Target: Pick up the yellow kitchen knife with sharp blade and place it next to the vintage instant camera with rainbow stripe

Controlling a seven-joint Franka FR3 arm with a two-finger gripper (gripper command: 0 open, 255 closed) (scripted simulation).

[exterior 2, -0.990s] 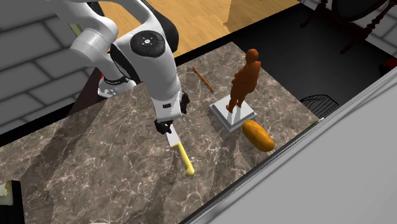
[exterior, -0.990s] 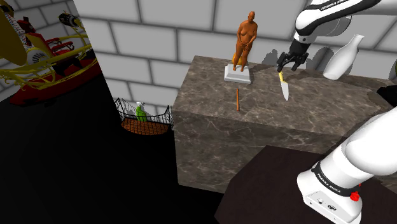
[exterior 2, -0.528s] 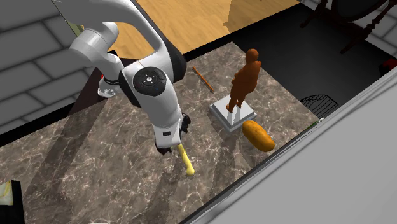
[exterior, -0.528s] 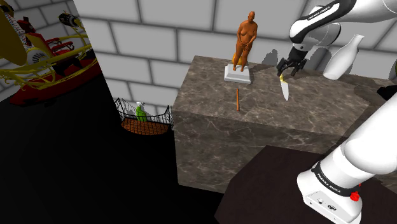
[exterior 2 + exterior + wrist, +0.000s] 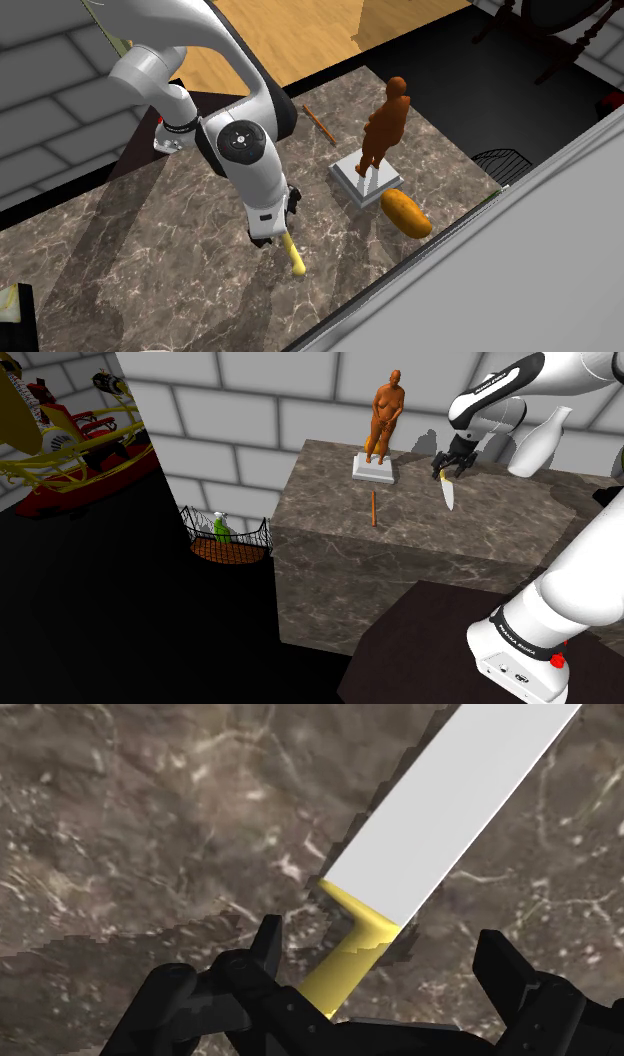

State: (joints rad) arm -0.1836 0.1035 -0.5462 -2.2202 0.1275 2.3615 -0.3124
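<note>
Shoulder view, L→R: orange statue [image 5: 387,407], thin stick [image 5: 374,508] at its 6 o'clock, then the knife [image 5: 447,494] flat on the marble counter [image 5: 330,512] at the statue's 4 o'clock, blade toward 6. Gripper [image 5: 448,469] sits low over the yellow handle [image 5: 350,962], fingers [image 5: 508,966] wide, straddling it without touching. My read: grasp not closed; lift and placing by the camera all left. Wrist view settles the finger gap. Second exterior view adds an orange loaf [image 5: 405,213] at the statue's 5 o'clock.

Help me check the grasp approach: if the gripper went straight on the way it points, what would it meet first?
Most likely the yellow handle of the knife, lying between the open fingers of the gripper, with the marble counter right under it. Depth is unclear.
</note>
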